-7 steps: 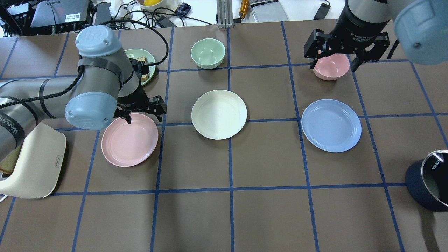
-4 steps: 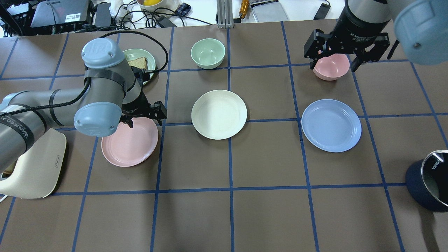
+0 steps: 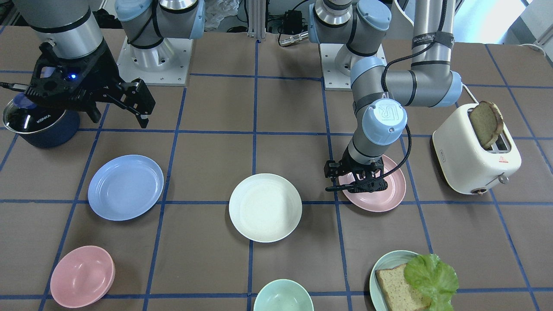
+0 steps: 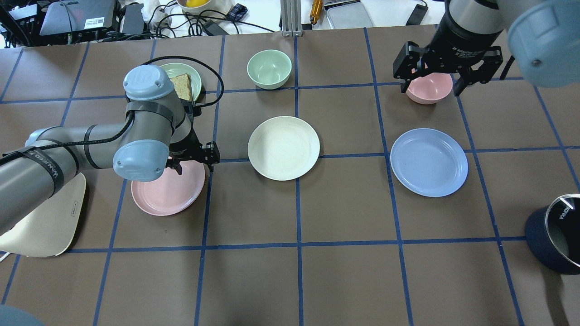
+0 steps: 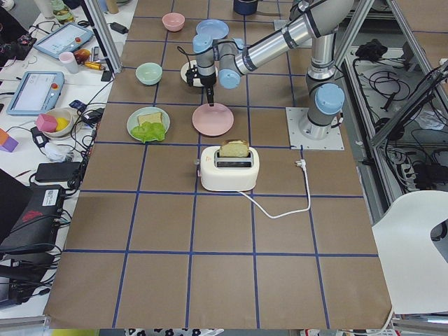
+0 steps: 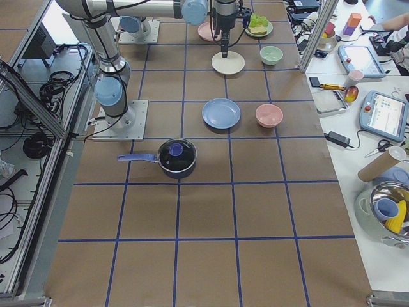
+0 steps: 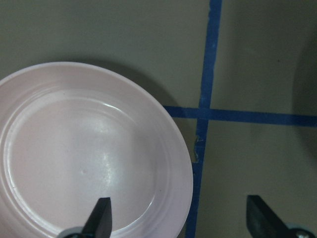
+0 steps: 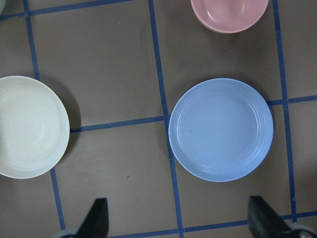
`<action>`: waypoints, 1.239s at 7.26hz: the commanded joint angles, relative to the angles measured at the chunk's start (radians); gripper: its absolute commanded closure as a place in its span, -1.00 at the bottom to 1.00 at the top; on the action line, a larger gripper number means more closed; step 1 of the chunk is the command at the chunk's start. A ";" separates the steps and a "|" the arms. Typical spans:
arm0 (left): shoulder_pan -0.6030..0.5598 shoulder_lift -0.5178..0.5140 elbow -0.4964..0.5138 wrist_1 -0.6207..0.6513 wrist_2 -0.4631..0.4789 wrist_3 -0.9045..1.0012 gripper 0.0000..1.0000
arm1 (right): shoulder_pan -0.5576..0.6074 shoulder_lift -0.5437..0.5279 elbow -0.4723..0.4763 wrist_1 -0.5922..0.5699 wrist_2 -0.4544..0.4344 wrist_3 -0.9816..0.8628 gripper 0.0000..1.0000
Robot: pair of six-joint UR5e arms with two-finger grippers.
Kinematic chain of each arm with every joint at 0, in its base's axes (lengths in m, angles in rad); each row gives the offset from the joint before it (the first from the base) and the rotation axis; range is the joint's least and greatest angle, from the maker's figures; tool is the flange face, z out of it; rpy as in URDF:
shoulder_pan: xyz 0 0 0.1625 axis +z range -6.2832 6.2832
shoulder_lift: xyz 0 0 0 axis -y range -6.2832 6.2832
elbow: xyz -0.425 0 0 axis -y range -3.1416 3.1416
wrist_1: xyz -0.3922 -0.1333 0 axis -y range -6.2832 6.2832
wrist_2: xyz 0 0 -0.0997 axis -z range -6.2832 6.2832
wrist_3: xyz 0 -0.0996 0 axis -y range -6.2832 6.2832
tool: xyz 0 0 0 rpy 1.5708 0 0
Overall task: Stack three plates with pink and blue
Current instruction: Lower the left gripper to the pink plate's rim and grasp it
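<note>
The pale pink plate (image 4: 163, 194) lies at the left of the table, the cream-white plate (image 4: 283, 148) in the middle, the light blue plate (image 4: 428, 162) at the right. All three lie apart, flat on the table. My left gripper (image 4: 193, 163) is open, low over the pink plate's rim on the side towards the cream plate. In the left wrist view (image 7: 181, 218) one fingertip (image 7: 101, 215) is over the pink plate (image 7: 84, 153), the other over bare table. My right gripper (image 4: 430, 85) is open and empty, high above the table; its wrist view shows the blue plate (image 8: 220, 129) below.
A pink bowl (image 4: 430, 93) sits beyond the blue plate. A mint bowl (image 4: 269, 69) stands beyond the cream plate. A teal plate (image 3: 389, 259) holds bread and lettuce. A white toaster (image 3: 475, 160) stands left of the pink plate. A dark pot (image 4: 555, 240) is at the right edge.
My left arm has moved lower, bringing its open gripper down over the pink plate's rim nearest the cream plate. The right arm has hardly moved. The plates are where they were.
</note>
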 commanded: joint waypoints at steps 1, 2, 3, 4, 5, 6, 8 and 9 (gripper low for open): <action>-0.006 -0.005 -0.007 0.000 -0.001 -0.023 -0.51 | -0.001 0.000 0.004 -0.004 -0.001 0.000 -1.00; -0.005 -0.005 -0.017 0.000 0.001 -0.020 -0.43 | -0.001 0.000 0.002 -0.006 -0.001 0.000 -1.00; -0.005 -0.005 -0.034 0.026 0.005 -0.017 -0.35 | -0.001 0.000 0.004 -0.006 -0.001 0.000 -1.00; -0.005 -0.016 -0.040 0.044 0.007 -0.017 -0.27 | -0.001 0.000 0.004 -0.006 -0.001 0.000 -1.00; -0.005 -0.030 -0.037 0.046 0.008 -0.015 -0.12 | -0.001 0.000 0.004 -0.006 -0.001 0.000 -1.00; -0.006 -0.039 -0.034 0.046 0.008 -0.014 -0.04 | -0.001 0.000 0.004 -0.006 -0.001 0.000 -1.00; -0.008 -0.047 -0.034 0.070 0.010 -0.011 0.27 | -0.013 0.000 0.004 -0.002 -0.002 0.000 -1.00; -0.008 -0.053 -0.034 0.074 0.010 -0.012 0.40 | -0.025 0.000 0.004 0.008 -0.001 -0.001 -1.00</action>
